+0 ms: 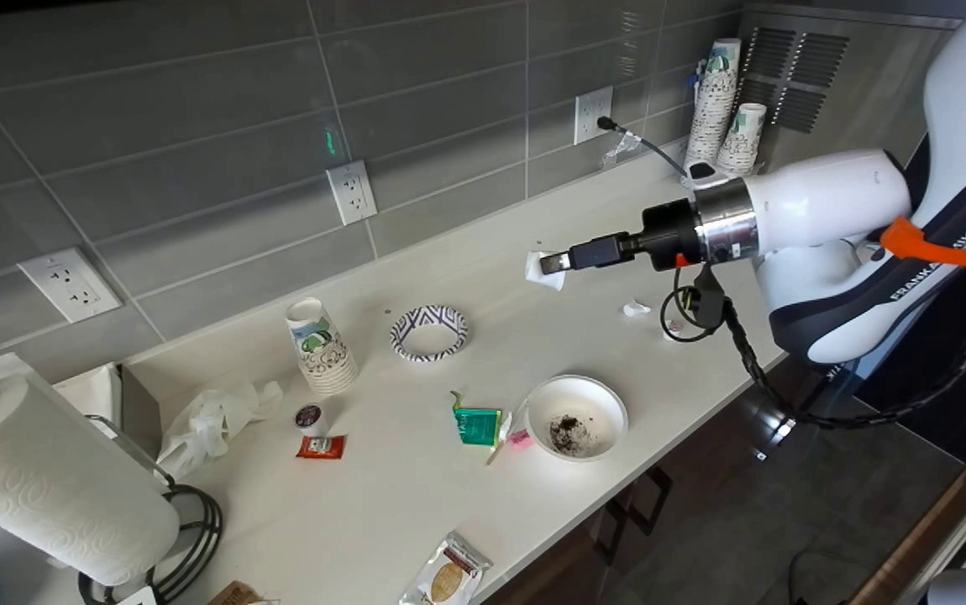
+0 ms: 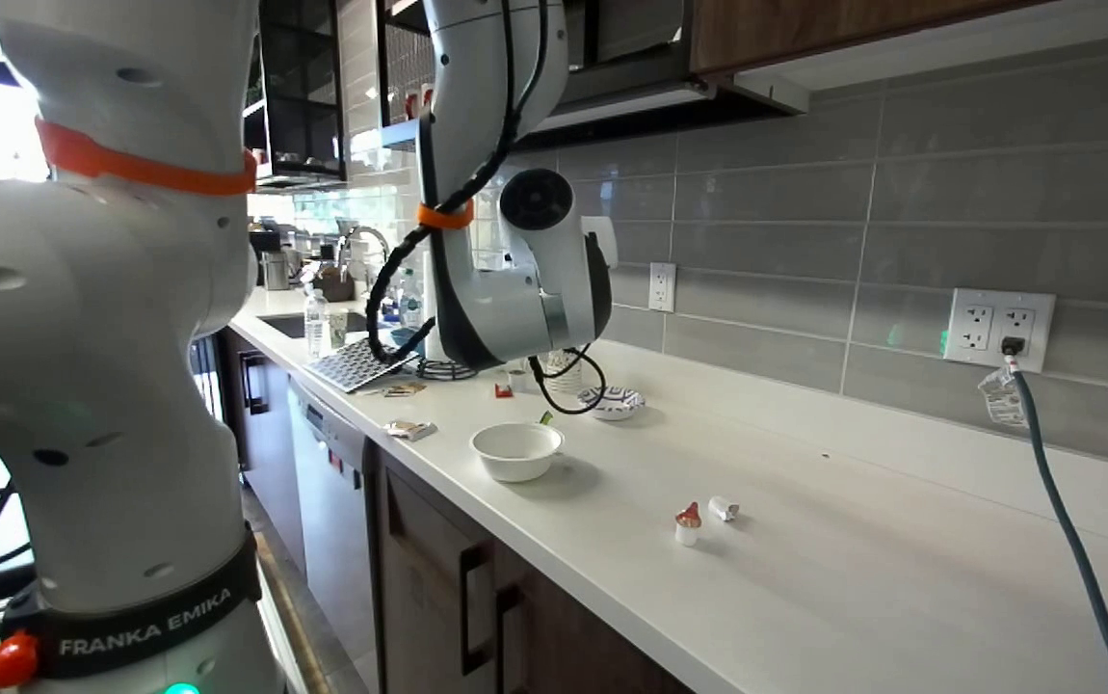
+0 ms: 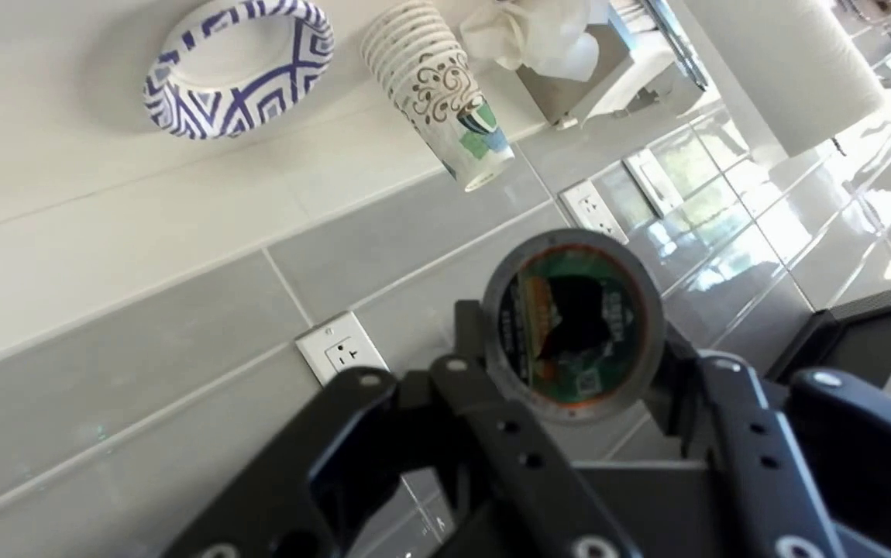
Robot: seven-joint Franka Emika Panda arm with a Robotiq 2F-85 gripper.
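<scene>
My gripper (image 3: 572, 349) is shut on a single-serve coffee pod (image 3: 612, 325), one finger on each side. Its green printed lid faces the wrist camera and has a ragged dark hole torn through it. In an exterior view the white pod (image 1: 534, 270) is held above the counter at the fingertips, away from the wall. A white bowl (image 1: 609, 409) holding dark grounds stands lower down, nearer the counter's front edge. The bowl (image 2: 515, 467) also shows in an exterior view where the arm hides the gripper and pod.
A blue-patterned paper bowl (image 1: 404, 346), a cup stack (image 1: 323, 349), another pod (image 1: 312, 418), a red packet (image 1: 321, 447) and a green packet (image 1: 479, 426) lie on the counter. A paper towel roll (image 1: 63, 479) stands at one end. Small scraps (image 2: 724, 508) and a power cable (image 2: 1055, 501) occupy the other.
</scene>
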